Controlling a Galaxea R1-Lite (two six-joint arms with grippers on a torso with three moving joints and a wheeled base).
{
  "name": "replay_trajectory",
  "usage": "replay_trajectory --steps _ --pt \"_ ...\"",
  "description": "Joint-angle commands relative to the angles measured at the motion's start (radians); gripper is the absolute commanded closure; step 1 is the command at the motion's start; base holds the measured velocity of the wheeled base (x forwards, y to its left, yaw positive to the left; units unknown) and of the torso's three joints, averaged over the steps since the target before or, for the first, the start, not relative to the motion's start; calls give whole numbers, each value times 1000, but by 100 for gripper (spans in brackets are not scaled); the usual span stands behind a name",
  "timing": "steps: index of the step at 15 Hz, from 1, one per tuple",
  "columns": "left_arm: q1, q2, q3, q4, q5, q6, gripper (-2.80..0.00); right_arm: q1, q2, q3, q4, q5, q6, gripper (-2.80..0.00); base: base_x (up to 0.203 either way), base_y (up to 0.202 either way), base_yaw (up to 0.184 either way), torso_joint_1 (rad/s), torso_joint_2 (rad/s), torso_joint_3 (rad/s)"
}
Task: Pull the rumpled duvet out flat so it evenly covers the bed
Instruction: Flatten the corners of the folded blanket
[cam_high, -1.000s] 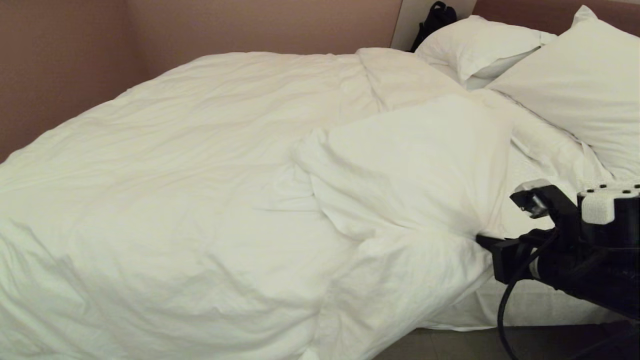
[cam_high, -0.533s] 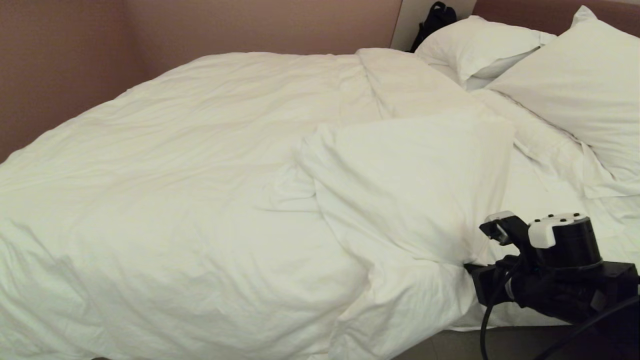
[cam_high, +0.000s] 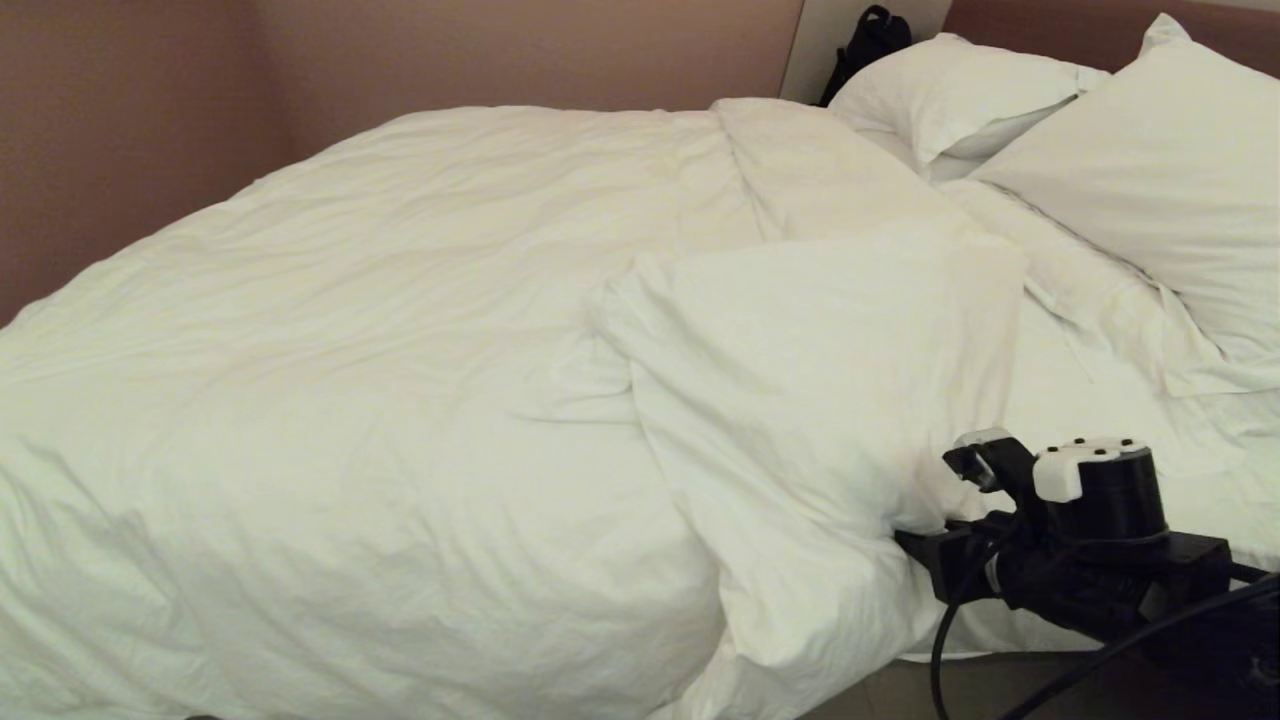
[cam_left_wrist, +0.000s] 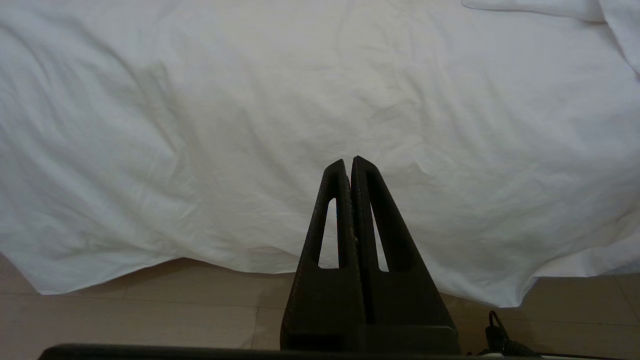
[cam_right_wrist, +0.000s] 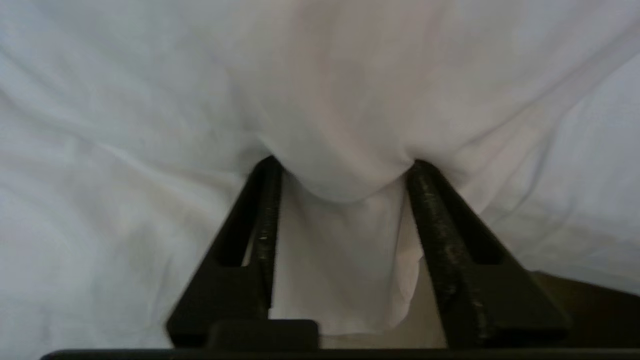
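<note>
I have the right gripper (cam_right_wrist: 342, 167) spread wide with a fold of the duvet (cam_right_wrist: 330, 125) bulging between its jaws at the bed (cam_high: 1090, 390) edge, while the left gripper (cam_left_wrist: 349, 162) hangs pinched together, empty.

This is a bedroom, likely a hotel room. A wide bed (cam_high: 1100, 400) fills it, spread with a puffy white duvet (cam_high: 400, 350), two plump white pillows (cam_high: 1150, 180) against a reddish-brown headboard (cam_high: 1060, 25). Plain mauve walls (cam_high: 150, 120) close in the corner, above a tan tiled floor (cam_left_wrist: 125, 310).
</note>
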Motion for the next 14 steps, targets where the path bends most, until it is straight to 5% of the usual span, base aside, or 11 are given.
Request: replay_trajectory --steps 1,12,13,14 --pt "0 0 0 -1 0 0 0 0 -57 8 -29 -6 -3 -280 0 0 0 0 0 0" --pt "0 0 0 -1 0 0 0 0 -385 -139 214 -17 -9 -280 0 0 0 0 0 0" --pt "0 0 0 -1 0 0 0 0 -385 -153 219 -17 -10 0 0 0 0 0 0 0" --pt "0 0 0 -1 0 0 0 1 -384 -174 229 -17 -10 0 0 0 0 0 0 0"
